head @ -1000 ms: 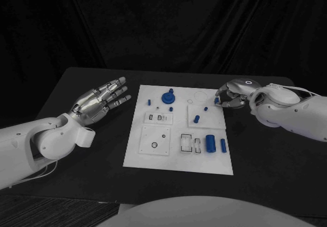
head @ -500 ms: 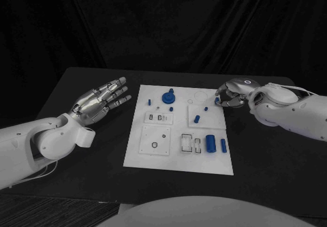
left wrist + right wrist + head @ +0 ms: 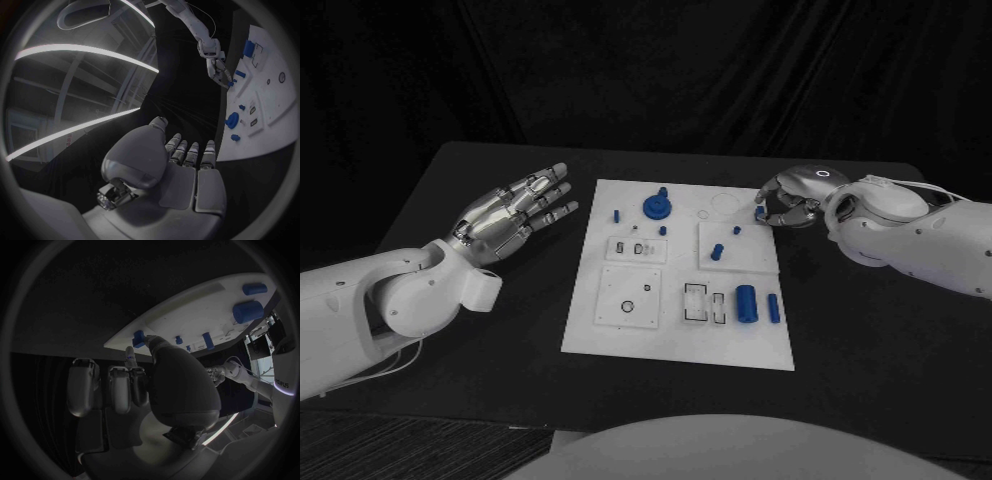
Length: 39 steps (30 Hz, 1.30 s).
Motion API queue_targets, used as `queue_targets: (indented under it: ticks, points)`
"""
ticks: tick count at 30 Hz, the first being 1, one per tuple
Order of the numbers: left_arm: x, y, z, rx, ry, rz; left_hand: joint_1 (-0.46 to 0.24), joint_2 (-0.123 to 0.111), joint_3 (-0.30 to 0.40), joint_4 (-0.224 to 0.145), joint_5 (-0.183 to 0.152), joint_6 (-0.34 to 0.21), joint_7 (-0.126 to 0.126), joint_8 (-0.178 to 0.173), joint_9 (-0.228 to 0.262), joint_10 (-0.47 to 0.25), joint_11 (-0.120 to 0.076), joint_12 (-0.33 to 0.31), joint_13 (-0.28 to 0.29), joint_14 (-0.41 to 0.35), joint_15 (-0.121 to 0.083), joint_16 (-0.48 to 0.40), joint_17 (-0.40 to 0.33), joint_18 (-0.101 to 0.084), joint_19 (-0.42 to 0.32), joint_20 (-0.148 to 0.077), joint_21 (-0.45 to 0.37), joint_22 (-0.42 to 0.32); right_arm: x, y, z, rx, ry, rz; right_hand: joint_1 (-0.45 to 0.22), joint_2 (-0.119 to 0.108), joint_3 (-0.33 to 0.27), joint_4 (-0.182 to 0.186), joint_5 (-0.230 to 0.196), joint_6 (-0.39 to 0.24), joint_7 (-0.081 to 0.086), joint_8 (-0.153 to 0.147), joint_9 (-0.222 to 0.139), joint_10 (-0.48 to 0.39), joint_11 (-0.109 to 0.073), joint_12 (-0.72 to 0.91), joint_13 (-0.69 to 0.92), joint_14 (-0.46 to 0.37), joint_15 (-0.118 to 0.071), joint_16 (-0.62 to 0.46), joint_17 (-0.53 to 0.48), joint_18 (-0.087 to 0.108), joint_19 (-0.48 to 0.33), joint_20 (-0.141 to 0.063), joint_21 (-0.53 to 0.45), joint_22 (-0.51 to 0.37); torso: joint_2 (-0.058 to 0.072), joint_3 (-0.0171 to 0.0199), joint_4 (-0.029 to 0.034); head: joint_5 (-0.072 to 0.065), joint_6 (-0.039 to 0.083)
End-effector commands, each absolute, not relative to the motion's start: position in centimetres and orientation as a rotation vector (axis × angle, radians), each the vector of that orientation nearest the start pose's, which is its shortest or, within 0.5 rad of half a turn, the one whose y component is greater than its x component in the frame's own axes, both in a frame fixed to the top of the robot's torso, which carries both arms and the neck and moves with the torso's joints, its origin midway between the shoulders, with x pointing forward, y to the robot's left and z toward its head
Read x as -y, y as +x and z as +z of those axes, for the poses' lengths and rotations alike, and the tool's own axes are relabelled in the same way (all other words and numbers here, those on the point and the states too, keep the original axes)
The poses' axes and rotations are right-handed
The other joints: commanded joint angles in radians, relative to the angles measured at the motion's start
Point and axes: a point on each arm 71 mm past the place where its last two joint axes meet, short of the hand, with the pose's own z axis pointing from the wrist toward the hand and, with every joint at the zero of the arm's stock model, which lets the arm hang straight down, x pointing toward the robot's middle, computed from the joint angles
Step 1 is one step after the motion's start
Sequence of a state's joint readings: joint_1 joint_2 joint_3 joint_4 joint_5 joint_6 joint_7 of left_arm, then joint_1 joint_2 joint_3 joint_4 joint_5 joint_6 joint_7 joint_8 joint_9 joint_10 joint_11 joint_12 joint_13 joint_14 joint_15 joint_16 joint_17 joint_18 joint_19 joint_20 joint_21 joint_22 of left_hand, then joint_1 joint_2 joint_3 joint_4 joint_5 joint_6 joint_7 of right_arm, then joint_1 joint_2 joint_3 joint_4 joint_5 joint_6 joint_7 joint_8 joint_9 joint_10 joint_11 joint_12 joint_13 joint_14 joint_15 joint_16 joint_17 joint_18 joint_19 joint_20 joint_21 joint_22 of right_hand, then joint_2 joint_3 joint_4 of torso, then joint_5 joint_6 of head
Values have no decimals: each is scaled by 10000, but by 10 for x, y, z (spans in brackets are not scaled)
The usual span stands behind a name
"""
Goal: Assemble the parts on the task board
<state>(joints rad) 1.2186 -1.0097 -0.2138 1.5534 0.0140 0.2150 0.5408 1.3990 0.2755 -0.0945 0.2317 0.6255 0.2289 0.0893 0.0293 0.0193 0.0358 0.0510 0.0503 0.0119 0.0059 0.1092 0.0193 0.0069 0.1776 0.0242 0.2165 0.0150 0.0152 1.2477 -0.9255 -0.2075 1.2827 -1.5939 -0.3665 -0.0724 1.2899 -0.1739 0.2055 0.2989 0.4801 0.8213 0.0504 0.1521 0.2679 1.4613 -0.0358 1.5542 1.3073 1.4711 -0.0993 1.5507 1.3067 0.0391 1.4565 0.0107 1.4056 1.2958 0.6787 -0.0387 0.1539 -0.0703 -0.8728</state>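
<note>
The white task board [image 3: 625, 335] lies in the middle of the black table. My right hand [image 3: 790, 203] is at the board's far right corner, thumb and a finger pinching a small blue part [image 3: 759, 212]; the right wrist view shows that part [image 3: 139, 338] between the fingertips at the board's corner [image 3: 187, 315]. A blue gear [image 3: 655, 207] stands near the far edge, small blue pegs [image 3: 715, 251] stand mid-board, and two blue cylinders [image 3: 747, 302] lie near the right edge. My left hand [image 3: 516, 212] hovers open left of the board, palm sideways and fingers spread.
Rectangular and round recesses [image 3: 629, 306] mark the near half of the board. Bare black table [image 3: 877, 330] surrounds the board on all sides. In the left wrist view the board [image 3: 269, 107] lies beyond my left hand [image 3: 184, 172], with my right hand [image 3: 215, 67] at its far corner.
My right hand has shifted very slightly at the far right corner while still pinching the small blue part. The left hand has not moved.
</note>
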Motion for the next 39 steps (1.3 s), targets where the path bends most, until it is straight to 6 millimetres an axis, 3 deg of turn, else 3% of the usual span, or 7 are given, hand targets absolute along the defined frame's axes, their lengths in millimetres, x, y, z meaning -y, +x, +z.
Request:
queue_targets:
  ticks: [1, 19, 32, 39]
  points:
    - [-259, 442, -212, -15679, -10421, -19660, 179, -31, 304, -9, 166, 33, 6, 146, 138, -45, 118, 169, 60, 47, 99, 157, 35, -46, 42, 44, 104, 7, 324, 504, -226, -17129, -2316, 2329, 136, -80, 75, -117, 126, -117, -32, 143, 168, 1095, -50, 166, 2635, 943, -49, 67, 2386, -2, 376, -8, 2, 2236, -1, 2, 2, -2, 2]
    - [-259, 442, -212, -15715, -10427, -19676, 179, -31, 304, -9, 166, 33, 6, 146, 138, -45, 118, 169, 60, 47, 99, 157, 35, -46, 42, 44, 104, 7, 324, 504, -228, -17260, -2325, 2274, 298, -93, 106, -139, 103, 128, -23, 479, 344, 1095, -43, 166, 2635, 948, -44, 81, 2409, -5, 384, -4, 15, 2241, -1, 1, -1, 7, 2]
    - [-258, 442, -213, -15785, -10440, -19684, 183, -35, 323, -17, 167, 29, 9, 144, 137, -48, 120, 169, 60, 45, 103, 156, 35, -49, 40, 46, 102, 5, 324, 504, -228, -17149, -2232, 2221, 530, 29, 176, -166, 214, 345, -40, 1191, 743, 1095, -56, 166, 2635, 953, -55, 93, 2430, -8, 394, -13, 31, 2246, 0, 1, 4, -10, 2]
    - [-258, 442, -213, -15831, -10444, -19698, 184, -35, 337, -20, 166, 13, 8, 140, 135, -52, 120, 165, 58, 44, 107, 155, 34, -51, 37, 47, 99, 4, 323, 505, -226, -16958, -2162, 2242, 540, 207, 169, -138, -92, 319, -86, 1874, 1156, 1095, -90, 166, 2635, 953, -85, 95, 2430, -9, 401, -36, 44, 2249, 0, 1, -5, 2, 2]
